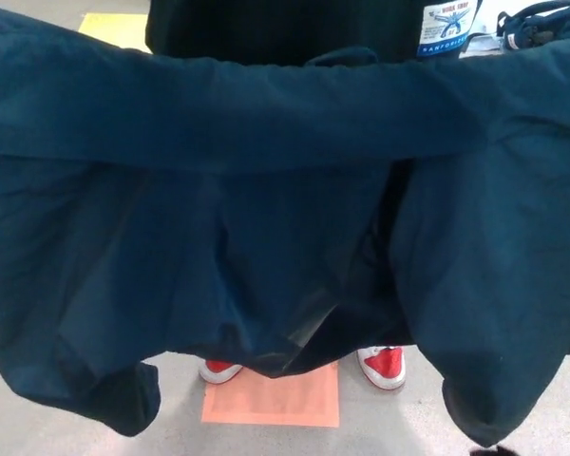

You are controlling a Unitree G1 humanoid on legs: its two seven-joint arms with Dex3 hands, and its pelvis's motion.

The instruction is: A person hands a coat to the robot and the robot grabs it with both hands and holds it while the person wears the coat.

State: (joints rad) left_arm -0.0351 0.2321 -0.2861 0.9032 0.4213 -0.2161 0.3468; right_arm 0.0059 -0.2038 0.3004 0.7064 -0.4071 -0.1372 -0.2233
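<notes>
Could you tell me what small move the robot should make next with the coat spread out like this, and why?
Probably move both hands in to grasp the coat: the dark blue coat hangs spread wide across the view, and the person's red shoes stand close behind it by the orange floor mat. Neither robot hand shows, so their distance from the coat cannot be checked.

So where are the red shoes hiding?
In the head view the red shoes peek out at the bottom, just under the hanging blue coat. One stands on each side of the orange mat on the floor.

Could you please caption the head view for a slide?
Dark blue coat spread wide across the view, a person's red-and-white shoes visible below.
</notes>
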